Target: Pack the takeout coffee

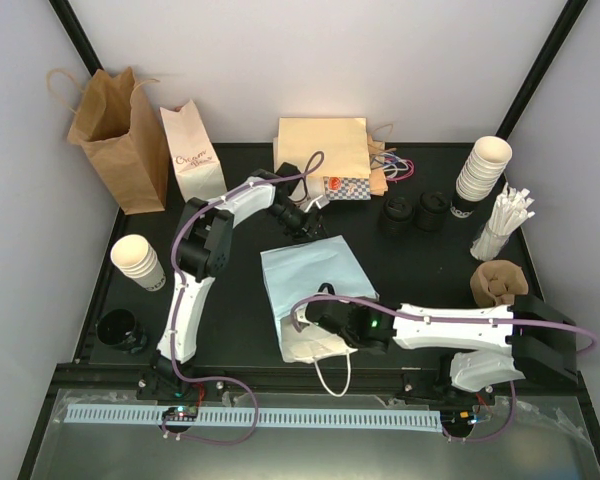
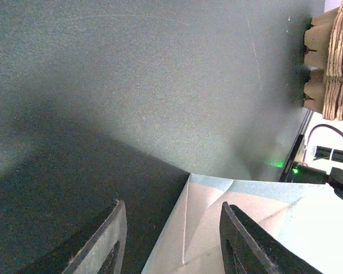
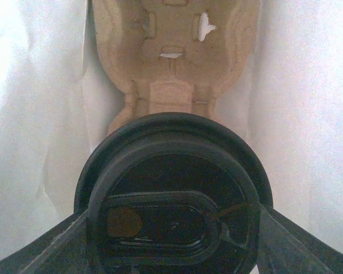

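The takeout coffee shows only in the right wrist view, as its round black lid [image 3: 171, 194]. My right gripper [image 3: 171, 234] is shut on it, with a finger on each side. It holds the cup inside the mouth of the pale blue-white bag [image 1: 310, 272], whose white walls [image 3: 34, 114] close in around it. A cardboard cup carrier [image 3: 171, 63] lies deeper in the bag. From above, the right gripper [image 1: 327, 318] sits at the bag's mouth. My left gripper [image 1: 305, 222] is open and empty [image 2: 171, 210] just over the bag's far corner [image 2: 246, 228].
Brown bags [image 1: 115, 135], a printed white bag [image 1: 192, 150] and flat brown bags [image 1: 322, 150] stand at the back. Bare cup stacks [image 1: 483, 170] [image 1: 138, 262], black lids [image 1: 415, 212] [image 1: 120, 330], stir sticks [image 1: 505, 222] and cardboard carriers [image 1: 498, 282] line the sides.
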